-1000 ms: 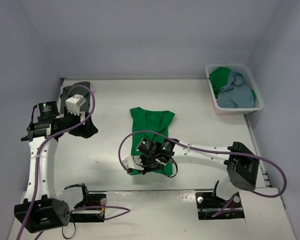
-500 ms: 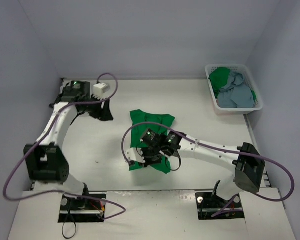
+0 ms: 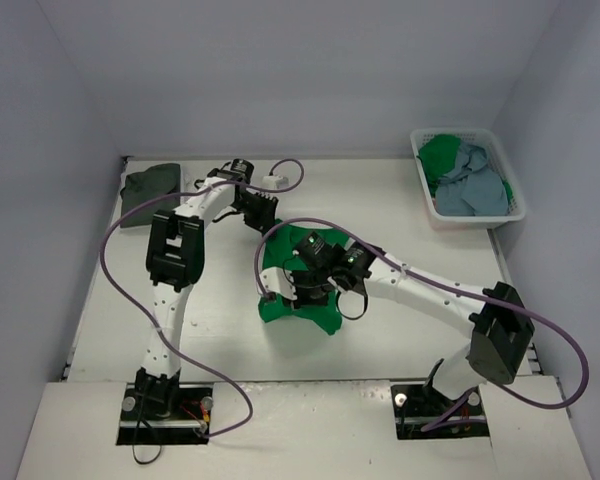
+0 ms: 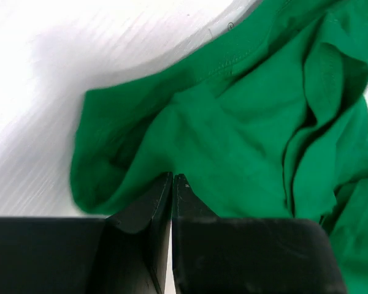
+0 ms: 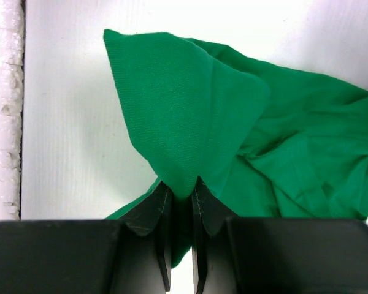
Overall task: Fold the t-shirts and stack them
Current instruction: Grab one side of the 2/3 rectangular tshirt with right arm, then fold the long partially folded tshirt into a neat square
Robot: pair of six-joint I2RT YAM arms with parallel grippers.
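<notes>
A bright green t-shirt (image 3: 315,318) lies crumpled at the table's middle. My right gripper (image 3: 302,290) is shut on a raised fold of it (image 5: 181,187), and the cloth peaks up between the jaws. My left gripper (image 3: 261,212) is at the shirt's far left corner. Its jaws are shut tip to tip (image 4: 172,178) against the green cloth (image 4: 245,135), and no cloth shows between them. A folded dark grey t-shirt (image 3: 148,185) rests at the far left corner of the table. Apart from these, a green t-shirt (image 3: 440,155) and a blue-grey t-shirt (image 3: 472,190) sit in the basket.
The white laundry basket (image 3: 467,132) stands at the far right against the wall. Purple cables loop off both arms above the table. A white foam strip (image 5: 3,110) borders the table at the left of the right wrist view.
My left arm swung from the dark grey t-shirt across to the green one and its jaws closed. My right gripper carried the green shirt's near edge farther from the bases.
</notes>
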